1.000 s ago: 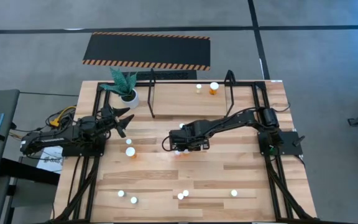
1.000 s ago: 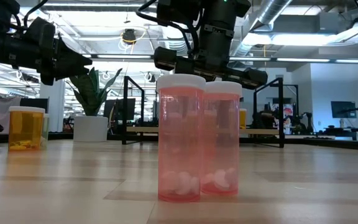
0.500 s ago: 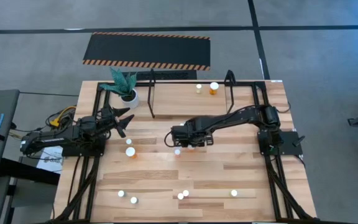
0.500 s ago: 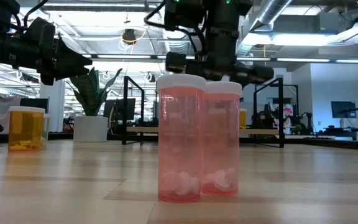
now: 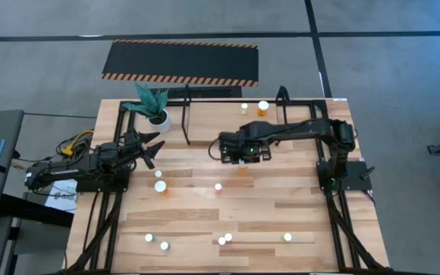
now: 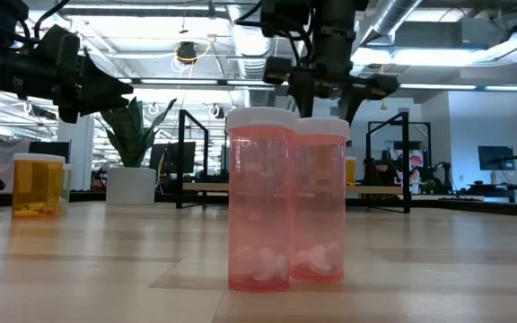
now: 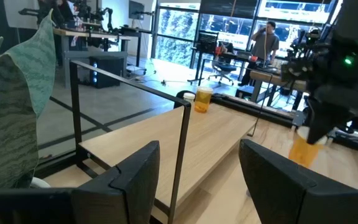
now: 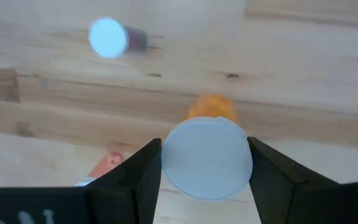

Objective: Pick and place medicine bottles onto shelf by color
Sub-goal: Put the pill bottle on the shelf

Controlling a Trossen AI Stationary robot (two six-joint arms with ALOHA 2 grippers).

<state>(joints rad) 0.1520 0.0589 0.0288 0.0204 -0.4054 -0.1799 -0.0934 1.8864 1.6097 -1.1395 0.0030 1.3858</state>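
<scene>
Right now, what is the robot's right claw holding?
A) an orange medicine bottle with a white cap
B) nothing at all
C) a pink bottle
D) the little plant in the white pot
A: the right wrist view shows the right gripper with its fingers clamped on the white cap of an orange medicine bottle, lifted above the wooden table.

- You have twelve medicine bottles (image 5: 160, 186), one of them lifted.
- One shelf (image 5: 187, 114).
- One potted plant (image 5: 157, 117).
- Two end effectors: left (image 5: 153, 150), right (image 5: 243, 148).
</scene>
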